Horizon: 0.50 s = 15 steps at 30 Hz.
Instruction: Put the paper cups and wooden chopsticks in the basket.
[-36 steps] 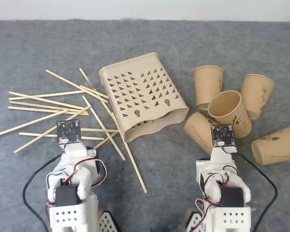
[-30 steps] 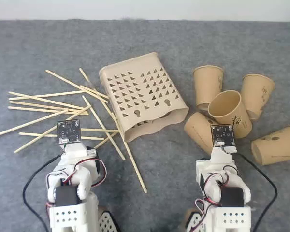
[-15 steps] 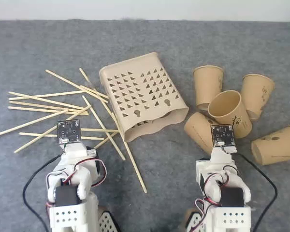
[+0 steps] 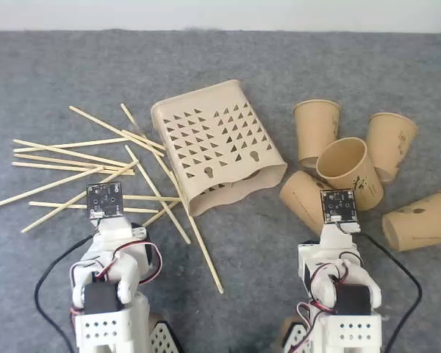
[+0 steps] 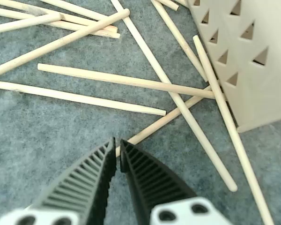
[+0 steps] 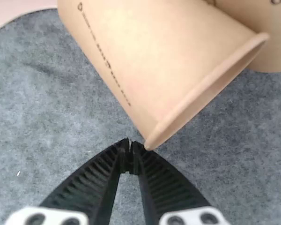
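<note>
**Basket** (image 4: pixel 219 147): cream plastic with triangle holes in its wall. It lies on its side in the middle of the high view, wavy rim towards the lower edge of the frame. A corner of it (image 5: pixel 253 61) shows in the left wrist view, with one stick lying along its edge.

**Chopsticks** (image 4: pixel 81 158): roughly a dozen plain wooden sticks, all loose on the mat. They are scattered and crossed over one another in the left half of the high view. A few touch the basket's left side, and one long stick runs down towards the lower middle of the frame.

**Paper cups** (image 4: pixel 350 173): five brown cups, all on the mat, grouped in the right half of the high view to the right of the basket. Most are tipped on their sides. One lies alone at the right edge, and one sits just above the right arm.

**Grey mat** (image 4: pixel 242 59): covers the whole table.

**Left arm** (image 4: pixel 106 272): at the lower left of the high view, below the sticks.

**Left gripper** (image 5: pixel 117 146): fingers pressed together, grasping nothing. Its tips sit over the end of one stick; contact cannot be told.

**Right arm** (image 4: pixel 338 287): at the lower right of the high view, below the cups.

**Right gripper** (image 6: pixel 130 146): fingers pressed together, grasping nothing. Its tips sit just beside the rim of the nearest cup (image 6: pixel 159 70), which lies on its side
</note>
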{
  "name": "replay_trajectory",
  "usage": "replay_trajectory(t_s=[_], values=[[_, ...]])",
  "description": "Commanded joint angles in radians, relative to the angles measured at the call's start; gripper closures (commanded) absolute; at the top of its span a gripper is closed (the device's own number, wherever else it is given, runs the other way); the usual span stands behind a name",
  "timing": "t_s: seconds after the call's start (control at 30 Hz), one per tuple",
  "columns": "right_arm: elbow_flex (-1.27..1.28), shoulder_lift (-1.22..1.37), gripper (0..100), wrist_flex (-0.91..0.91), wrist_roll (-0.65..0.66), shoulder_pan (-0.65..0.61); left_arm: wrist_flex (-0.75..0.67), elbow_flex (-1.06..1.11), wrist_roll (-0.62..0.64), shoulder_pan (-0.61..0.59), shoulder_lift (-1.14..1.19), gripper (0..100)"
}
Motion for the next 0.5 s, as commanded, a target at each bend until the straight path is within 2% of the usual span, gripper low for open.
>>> replay_trajectory(t_s=[0.0,0.3,0.47], values=[[0.017,-0.008,99.1,0.004,0.012,0.010,0.008,-0.005,0.011,-0.011,-0.003,99],[0.017,-0.008,99.1,0.004,0.012,0.010,0.008,-0.005,0.011,-0.011,-0.003,99],[0.017,-0.008,99.1,-0.001,0.014,-0.028,0.008,-0.005,0.008,0.069,-0.005,99]])
